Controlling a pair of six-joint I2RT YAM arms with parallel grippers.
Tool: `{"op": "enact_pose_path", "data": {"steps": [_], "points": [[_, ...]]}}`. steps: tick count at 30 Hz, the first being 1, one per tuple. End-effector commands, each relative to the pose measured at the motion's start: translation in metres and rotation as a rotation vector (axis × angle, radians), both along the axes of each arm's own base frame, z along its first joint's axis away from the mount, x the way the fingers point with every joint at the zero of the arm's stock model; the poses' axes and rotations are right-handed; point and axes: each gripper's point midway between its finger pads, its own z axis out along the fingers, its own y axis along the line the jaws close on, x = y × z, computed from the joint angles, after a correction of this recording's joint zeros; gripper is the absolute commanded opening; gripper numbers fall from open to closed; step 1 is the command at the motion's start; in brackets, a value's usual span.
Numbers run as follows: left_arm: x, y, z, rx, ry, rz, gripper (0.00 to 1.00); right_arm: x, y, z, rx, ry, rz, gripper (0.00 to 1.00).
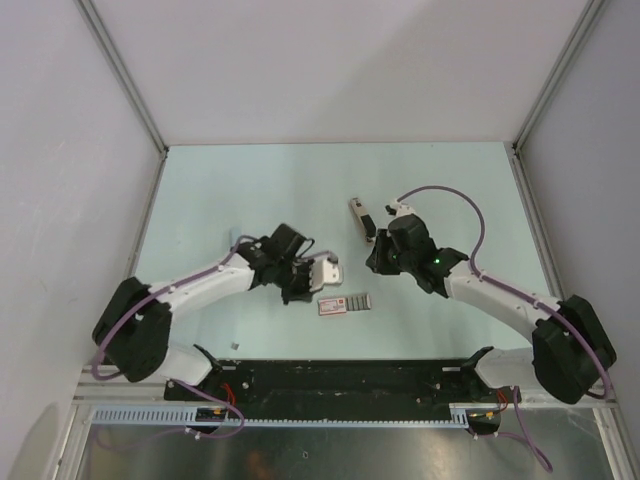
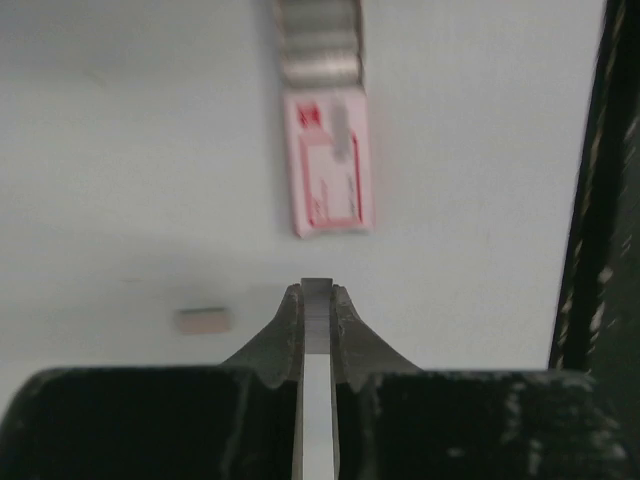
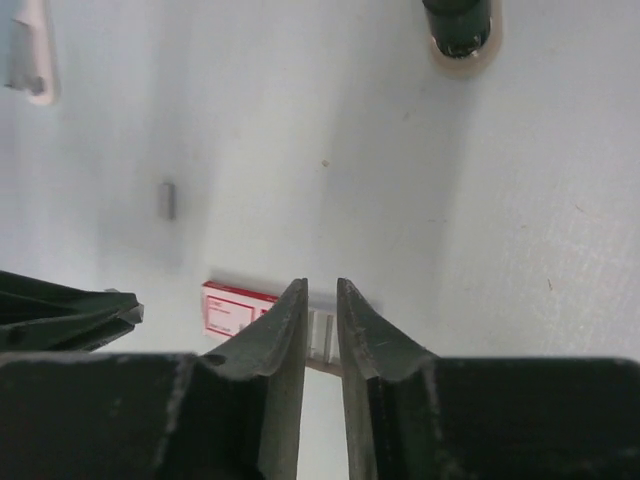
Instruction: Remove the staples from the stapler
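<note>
The stapler (image 1: 358, 218), a small dark bar with a pale top, lies on the table beside my right gripper (image 1: 382, 258). A dark end with a beige rim at the top of the right wrist view (image 3: 458, 25) looks like the stapler. My right gripper (image 3: 320, 285) is empty, its jaws a narrow gap apart, above the box's ribbed end. My left gripper (image 1: 318, 278) is shut on a short grey strip (image 2: 317, 300) that looks like staples and pokes just past the fingertips. Another tiny strip (image 2: 203, 320) lies on the table under the left gripper and shows in the right wrist view (image 3: 168, 200).
A red-and-white box with a grey ribbed end (image 1: 345, 303) lies between the grippers, ahead of the left fingertips (image 2: 328, 165) and nearer the front than the right fingers (image 3: 232, 310). A tiny grey piece (image 1: 234, 346) lies near the front left. The black base rail (image 2: 600, 250) runs along the near edge.
</note>
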Motion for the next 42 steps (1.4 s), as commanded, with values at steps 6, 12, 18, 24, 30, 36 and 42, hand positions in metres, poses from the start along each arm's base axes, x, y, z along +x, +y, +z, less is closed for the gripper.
{"op": "enact_pose_path", "data": {"steps": [6,12,18,24,30,36,42], "points": [[0.059,-0.056,0.265,-0.720,0.123,0.257,0.00,0.006,0.026,0.119,0.349,-0.273,0.142,0.40],[0.055,-0.052,0.329,-0.932,0.429,0.371,0.00,-0.011,0.041,0.203,0.613,-0.425,0.261,0.44],[0.042,-0.045,0.352,-1.079,0.620,0.377,0.01,-0.033,0.050,0.258,0.779,-0.514,0.333,0.49],[0.033,-0.043,0.348,-1.115,0.681,0.371,0.03,-0.049,0.058,0.281,0.872,-0.537,0.391,0.51],[0.031,-0.042,0.344,-1.128,0.704,0.365,0.04,-0.057,0.072,0.284,0.906,-0.526,0.425,0.50],[0.030,-0.042,0.337,-1.126,0.714,0.366,0.04,-0.059,0.080,0.287,0.929,-0.523,0.445,0.48],[0.029,-0.042,0.334,-1.126,0.708,0.363,0.05,-0.059,0.084,0.290,0.940,-0.530,0.442,0.46]]}}
